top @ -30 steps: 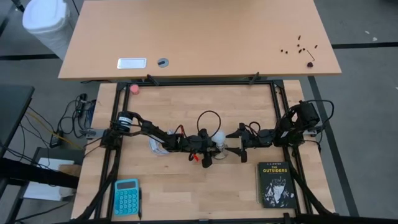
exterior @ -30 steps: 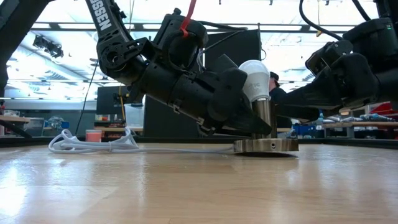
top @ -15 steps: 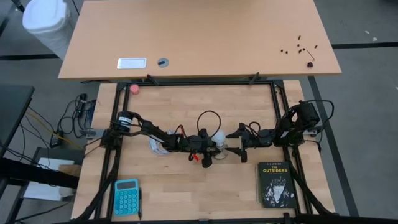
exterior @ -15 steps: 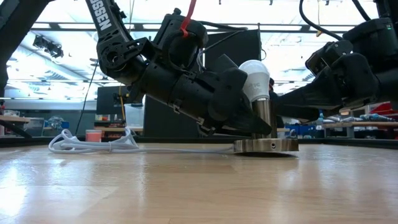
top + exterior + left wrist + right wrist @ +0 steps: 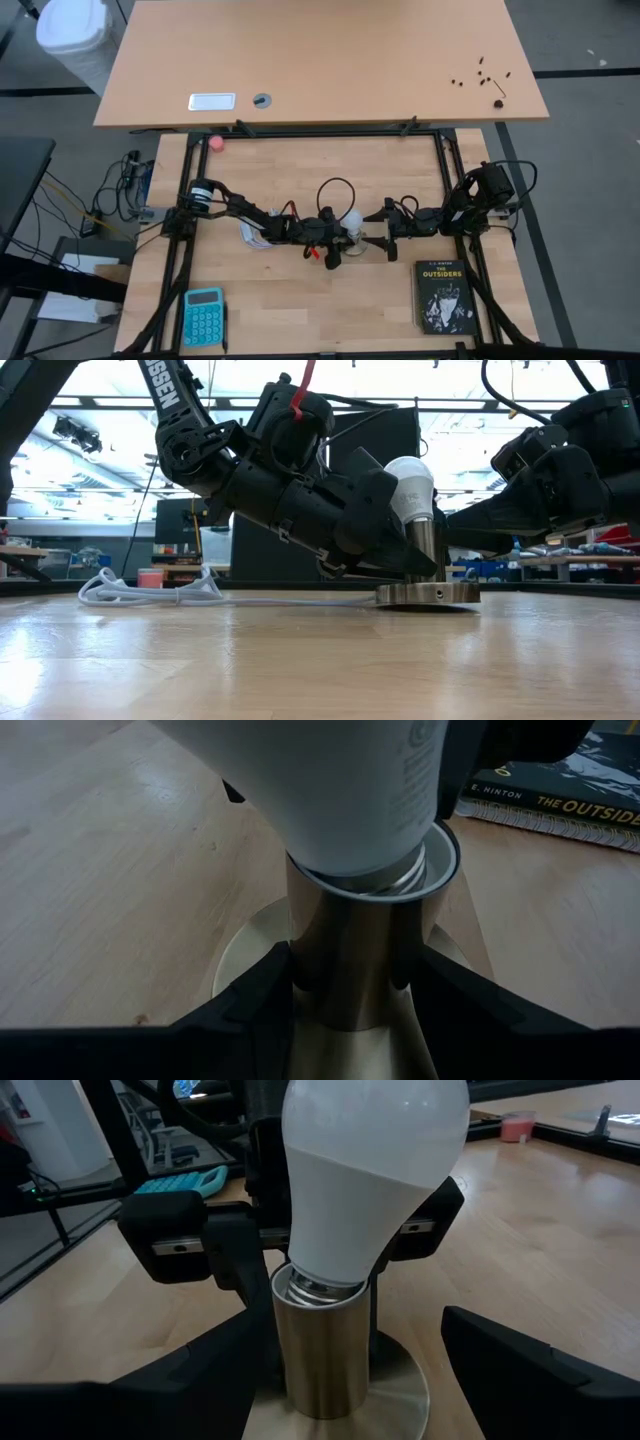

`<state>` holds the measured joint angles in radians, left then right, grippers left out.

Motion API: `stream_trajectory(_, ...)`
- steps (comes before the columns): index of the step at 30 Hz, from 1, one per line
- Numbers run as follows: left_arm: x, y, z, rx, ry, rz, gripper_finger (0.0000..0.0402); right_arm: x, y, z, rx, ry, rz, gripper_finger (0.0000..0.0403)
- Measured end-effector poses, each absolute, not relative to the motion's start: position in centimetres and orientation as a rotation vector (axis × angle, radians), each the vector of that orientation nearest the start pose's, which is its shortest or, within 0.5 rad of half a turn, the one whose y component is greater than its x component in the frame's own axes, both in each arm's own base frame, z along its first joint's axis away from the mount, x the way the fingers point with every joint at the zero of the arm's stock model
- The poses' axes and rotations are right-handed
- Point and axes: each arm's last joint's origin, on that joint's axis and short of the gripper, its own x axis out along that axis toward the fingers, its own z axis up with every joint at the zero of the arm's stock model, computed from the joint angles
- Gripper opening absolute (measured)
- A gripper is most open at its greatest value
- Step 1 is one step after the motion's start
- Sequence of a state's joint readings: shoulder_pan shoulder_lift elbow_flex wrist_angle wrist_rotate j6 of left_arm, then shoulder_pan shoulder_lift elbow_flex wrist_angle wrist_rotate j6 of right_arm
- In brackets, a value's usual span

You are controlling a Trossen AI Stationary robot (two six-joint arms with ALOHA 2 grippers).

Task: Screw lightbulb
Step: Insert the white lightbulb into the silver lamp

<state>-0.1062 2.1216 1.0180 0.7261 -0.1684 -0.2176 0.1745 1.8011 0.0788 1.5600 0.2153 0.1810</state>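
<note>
Nothing moved since the earlier frames. Lightbulb [image 5: 412, 485] tilted in the brass socket [image 5: 318, 1345]; left gripper [image 5: 420, 555] clamped on that socket's tube. Right gripper [image 5: 330, 1380] spread apart, just to the right of the bulb.

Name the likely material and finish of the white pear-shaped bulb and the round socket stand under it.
White pear-shaped bulb: probably frosted plastic or glass, matte with no sharp glints; its threaded base looks like grey metal.
Round socket stand: seems brushed brass-toned metal, with a soft sheen and streaked reflections on the tube and disc.
</note>
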Motion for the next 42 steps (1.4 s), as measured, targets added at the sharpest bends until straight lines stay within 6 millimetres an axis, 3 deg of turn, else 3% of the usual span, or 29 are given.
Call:
stream_trajectory(24, 41.0, -3.9, 10.1, -0.164, 0.365, 0.102, 0.0188, 19.5, 2.8, 9.4, 0.149, 0.154, -0.055, 0.0309)
stream_trajectory(35, 41.0, -3.9, 10.1, -0.163, 0.367, 0.102, 0.0188, 19.5, 2.8, 10.4, 0.151, 0.107, -0.05, 0.0309)
stream_trajectory(42, 41.0, -3.9, 10.1, -0.163, 0.367, 0.102, 0.0188, 20.4, 2.8, 10.0, 0.148, 0.162, -0.05, 0.0315)
